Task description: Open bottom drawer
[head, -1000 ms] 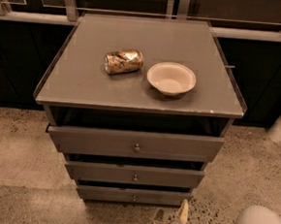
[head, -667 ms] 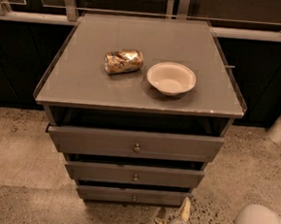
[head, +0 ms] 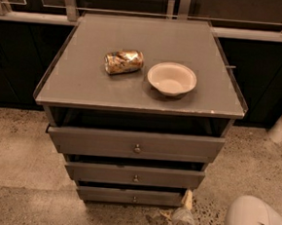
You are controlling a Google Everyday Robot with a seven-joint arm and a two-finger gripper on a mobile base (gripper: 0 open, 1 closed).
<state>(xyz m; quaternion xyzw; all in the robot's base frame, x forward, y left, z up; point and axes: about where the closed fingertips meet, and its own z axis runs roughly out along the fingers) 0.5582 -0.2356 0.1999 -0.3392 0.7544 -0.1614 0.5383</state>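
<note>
No readable text (can (head: 124,62) print illegible), pincer (head: 176,210) beside bottom drawer (head: 105,195)

pincer (head: 174,216): greyish with a tan tip, lowest thing in view, by the bottom drawer's right corner
bottom drawer (head: 129,196): plain flat grey, just up-left of the pincer
tabletop (head: 147,93): same matte grey, well above the pincer
bowl (head: 172,79): cream, no pattern
drink can (head: 124,62): shiny gold-brown, mottled
floor (head: 16,143): beige with dark speckles, all round the pincer
arm shell (head: 254,223): white, right of the pincer
</note>
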